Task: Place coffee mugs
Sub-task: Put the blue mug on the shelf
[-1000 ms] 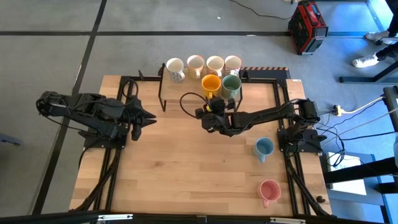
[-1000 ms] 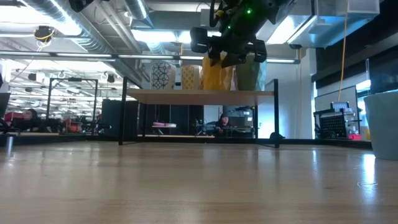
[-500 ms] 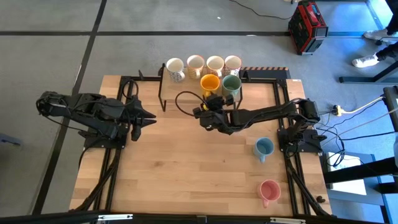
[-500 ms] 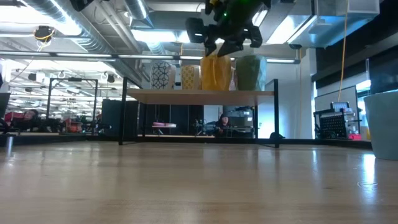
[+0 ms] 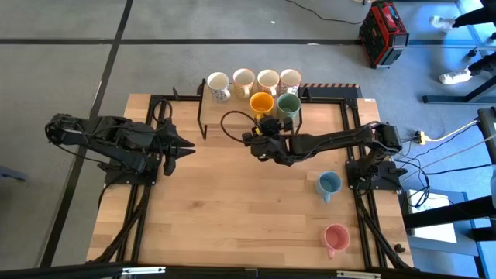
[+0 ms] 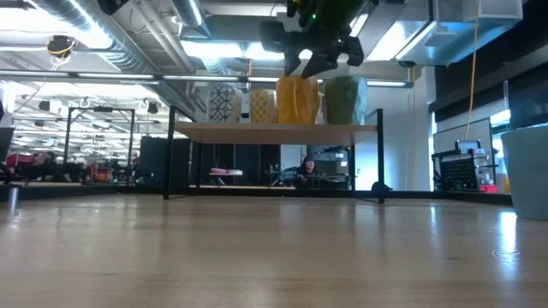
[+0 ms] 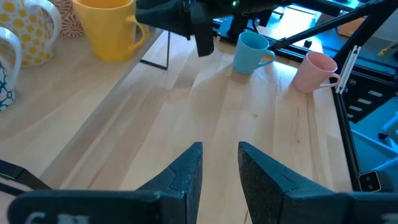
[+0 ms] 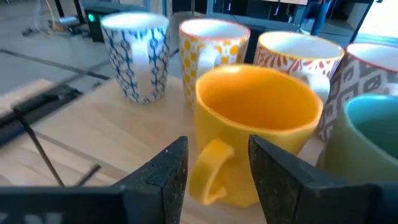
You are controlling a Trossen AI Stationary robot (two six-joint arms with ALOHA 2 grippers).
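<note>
On a raised wooden shelf (image 6: 274, 128) at the table's far edge stand several coffee mugs. Patterned white ones (image 5: 243, 79) fill the back row. An orange mug (image 5: 263, 103) and a green mug (image 5: 288, 105) stand in front of them. My right gripper (image 8: 216, 155) hovers open just near of and above the orange mug (image 8: 258, 118); the mug's handle points toward it. A light blue mug (image 5: 328, 184) and a pink mug (image 5: 335, 237) stand on the table at the right. My left gripper (image 5: 188, 147) waits open over the table's left half.
The shelf's black wire legs (image 5: 203, 116) stand on the far part of the table. Black frame rails (image 5: 353, 124) run along the table's sides. Bare wood (image 5: 232, 209) lies across the middle and near part. A red case (image 5: 382, 32) sits on the floor beyond.
My right gripper has risen from in front of the orange mug to above the mug's rim. The orange mug stays upright on the shelf.
</note>
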